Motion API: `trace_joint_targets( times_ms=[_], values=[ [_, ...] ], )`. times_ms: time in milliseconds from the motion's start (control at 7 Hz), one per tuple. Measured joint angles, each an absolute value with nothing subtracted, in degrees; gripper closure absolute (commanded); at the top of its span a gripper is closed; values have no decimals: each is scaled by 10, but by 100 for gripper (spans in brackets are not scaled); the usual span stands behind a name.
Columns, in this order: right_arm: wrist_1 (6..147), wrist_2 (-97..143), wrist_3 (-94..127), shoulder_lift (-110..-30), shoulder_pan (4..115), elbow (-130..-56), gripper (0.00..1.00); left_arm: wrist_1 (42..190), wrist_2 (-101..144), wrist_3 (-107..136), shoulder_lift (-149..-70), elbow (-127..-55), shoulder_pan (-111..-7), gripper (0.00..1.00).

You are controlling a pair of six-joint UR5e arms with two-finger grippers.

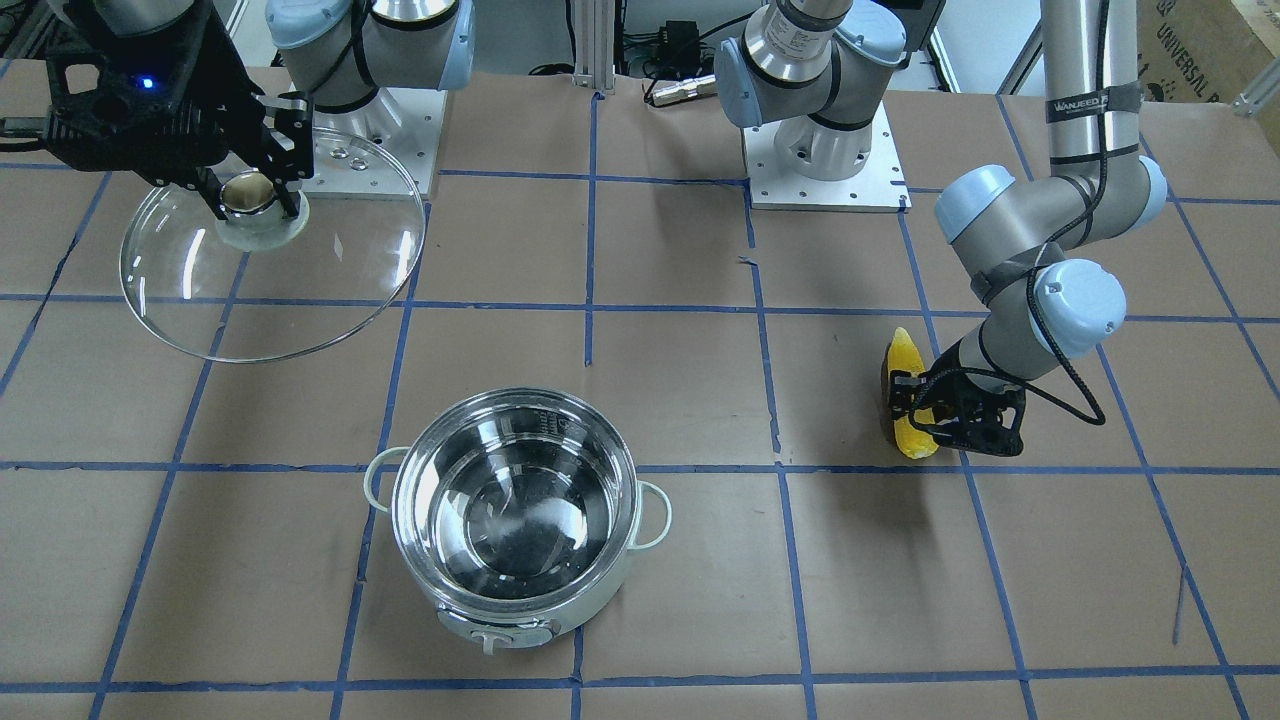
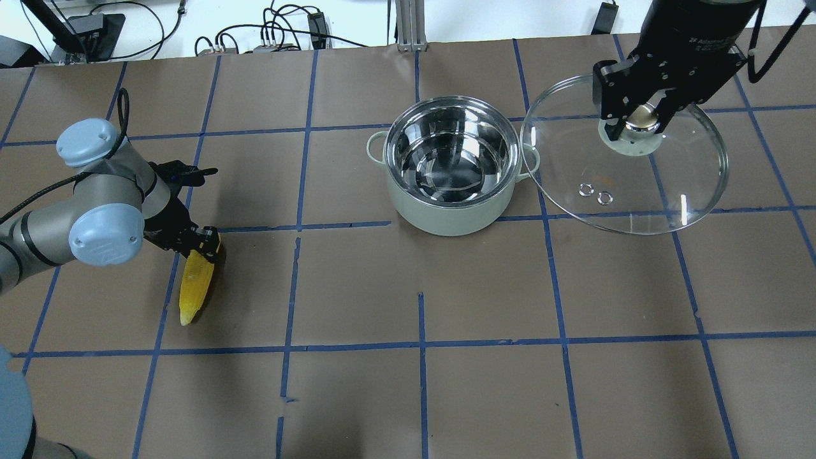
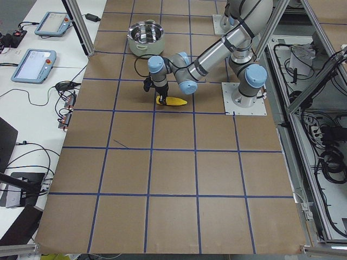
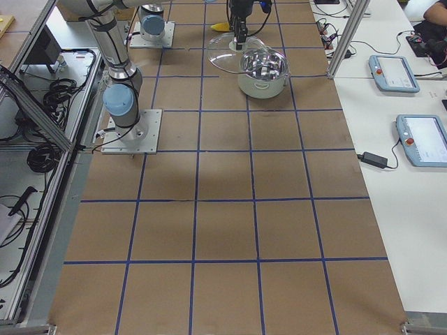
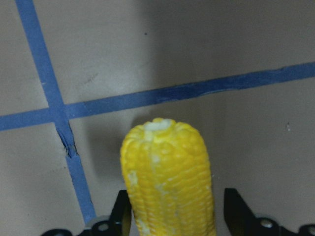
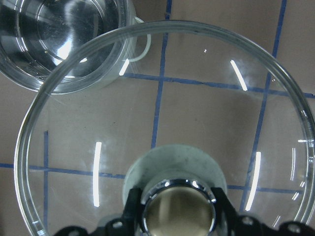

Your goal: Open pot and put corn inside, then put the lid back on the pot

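Lid (image 2: 637,197) off; corn (image 2: 193,290) on the bench (image 2: 446,382), well left of the pot (image 2: 446,213).
Your right end effector (image 2: 641,121) is clamped on the lid's knob (image 6: 177,211), just right of the pot. Your left end effector (image 2: 205,241) sits spread astride the corn. An arm band (image 1: 1082,104) reads "WANJEED", and a box (image 1: 1190,50) shows "UNIVERSAL", cut off.

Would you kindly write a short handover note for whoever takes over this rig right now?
The left hand is open, fingers either side of the yellow corn cob, which lies on the brown paper-covered table on the robot's left side; it is not gripped yet.
The right hand is shut on the knob of the round clear glass lid, held raised beside the pot.
The round steel-lined mint pot stands open and empty.
Done: lid off.
Left: grip corn, place it in the pot, refit lid.
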State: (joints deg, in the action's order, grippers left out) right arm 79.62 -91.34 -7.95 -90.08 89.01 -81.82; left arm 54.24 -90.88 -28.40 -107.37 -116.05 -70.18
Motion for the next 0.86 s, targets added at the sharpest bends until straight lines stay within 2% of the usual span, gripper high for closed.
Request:
trace_joint_targets(
  times_ms=[286, 857],
  values=[
    [809, -914, -79, -902, 889, -835, 91, 562, -906, -252, -1062, -1129, -724, 84],
    [853, -912, -76, -898, 891, -857, 91, 704, -867, -28, -1066, -932, -893, 84]
  ],
)
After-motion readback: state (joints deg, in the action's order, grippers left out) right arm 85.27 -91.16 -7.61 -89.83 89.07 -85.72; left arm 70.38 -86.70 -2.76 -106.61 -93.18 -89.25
